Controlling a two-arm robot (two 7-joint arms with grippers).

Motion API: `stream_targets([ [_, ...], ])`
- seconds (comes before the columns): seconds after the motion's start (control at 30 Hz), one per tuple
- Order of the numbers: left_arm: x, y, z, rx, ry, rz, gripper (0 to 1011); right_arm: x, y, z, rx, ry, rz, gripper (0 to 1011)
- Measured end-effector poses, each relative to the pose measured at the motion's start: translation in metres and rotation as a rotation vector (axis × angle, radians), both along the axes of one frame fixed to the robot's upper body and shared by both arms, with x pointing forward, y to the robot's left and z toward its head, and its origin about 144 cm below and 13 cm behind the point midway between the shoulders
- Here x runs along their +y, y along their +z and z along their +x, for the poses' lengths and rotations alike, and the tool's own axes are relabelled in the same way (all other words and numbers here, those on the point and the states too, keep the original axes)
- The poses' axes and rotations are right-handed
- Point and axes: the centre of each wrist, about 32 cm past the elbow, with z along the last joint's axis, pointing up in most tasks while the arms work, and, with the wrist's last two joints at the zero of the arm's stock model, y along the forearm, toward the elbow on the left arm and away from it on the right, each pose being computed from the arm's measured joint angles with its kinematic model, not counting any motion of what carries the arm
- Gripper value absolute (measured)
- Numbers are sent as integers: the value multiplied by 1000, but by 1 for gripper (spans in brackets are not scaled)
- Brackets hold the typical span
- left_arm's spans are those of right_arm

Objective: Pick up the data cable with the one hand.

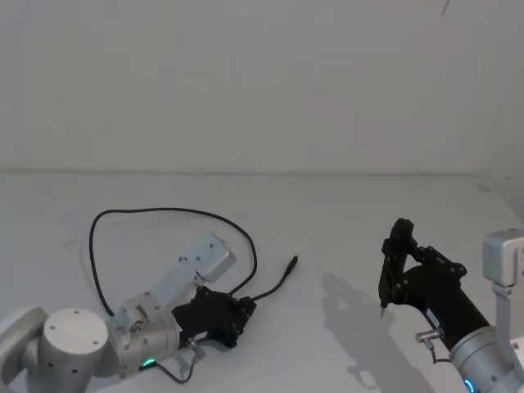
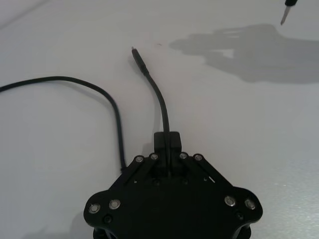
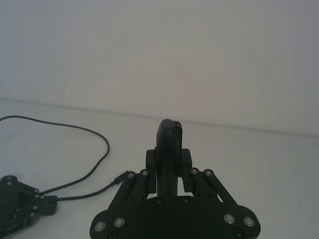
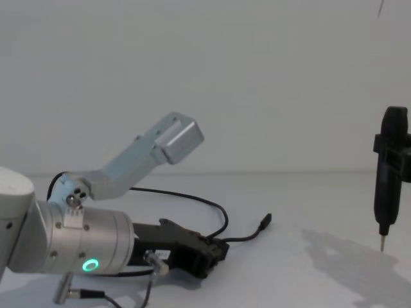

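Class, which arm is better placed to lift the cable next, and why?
Left. Its gripper is down at the cable with its fingers closed on it; the right gripper is held level off to the side, around a black tool, well clear of the cable.

1. We see a plain white table [image 1: 344, 213], matte, running back to a white wall [image 1: 262, 82].
2. On it lies the data cable [image 1: 164, 211], thin and black, in one wide loop on the left half.
3. Its small plug [image 1: 292, 263] ends nearer the middle; we cannot tell whether it touches the surface.
4. A grey shadow [image 1: 348, 299] falls on the right half.
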Motion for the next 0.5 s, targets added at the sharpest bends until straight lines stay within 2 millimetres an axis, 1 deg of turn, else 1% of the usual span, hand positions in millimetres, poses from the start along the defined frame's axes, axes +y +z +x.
stream_targets([
  [0.27,3,14,-2,-29,-17,-19,56,0,0,0,0,0,0,279],
  [0.5,7,21,-11,-17,-49,-38,55,0,0,0,0,0,0,279],
])
